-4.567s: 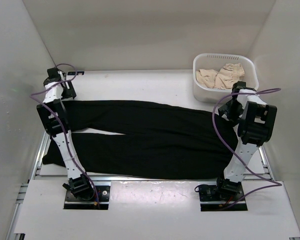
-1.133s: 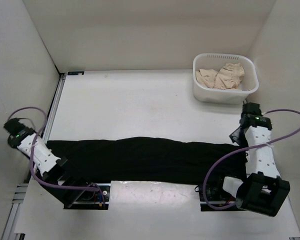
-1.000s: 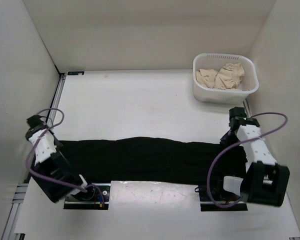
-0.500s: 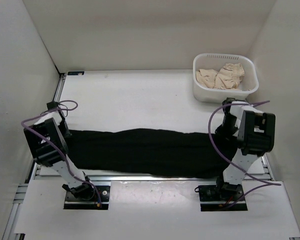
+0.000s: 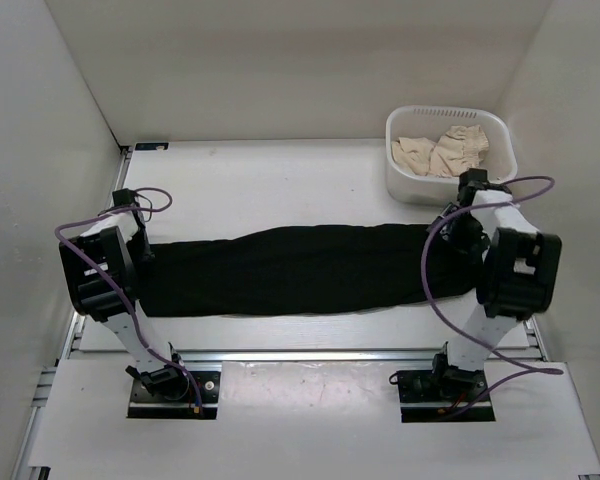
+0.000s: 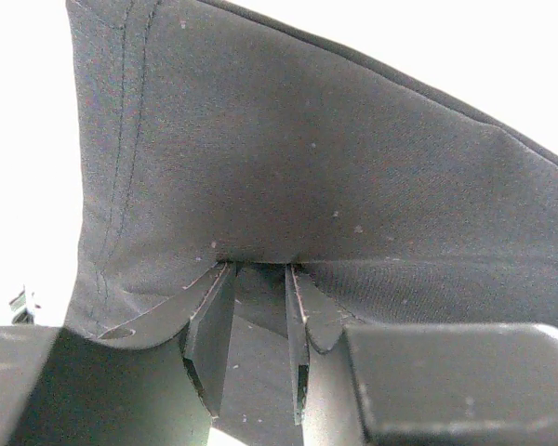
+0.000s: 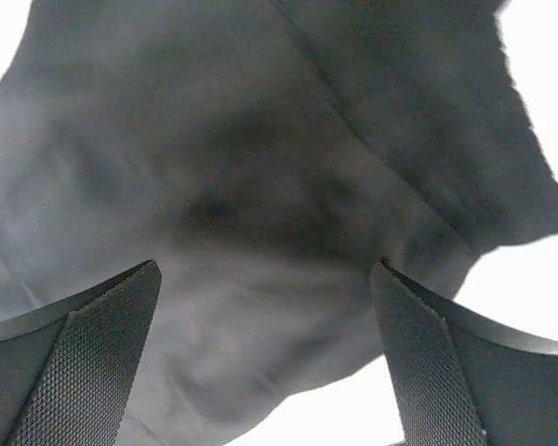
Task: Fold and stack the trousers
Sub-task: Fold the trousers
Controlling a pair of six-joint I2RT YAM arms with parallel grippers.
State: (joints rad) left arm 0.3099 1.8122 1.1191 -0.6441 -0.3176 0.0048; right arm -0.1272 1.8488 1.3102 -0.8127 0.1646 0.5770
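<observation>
The left pincer is partly open and opening at a fold of the trousers, which stretch as a black band across to the right pincer, released wide over their other end. Just beyond it stands the white basket of beige garments.

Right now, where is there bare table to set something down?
The white tabletop is bare between the long black fabric trousers and the back wall, left of the white plastic basket. A thin strip runs along their near side. Crowded: the trousers' ends, at the left claw and right claw.
</observation>
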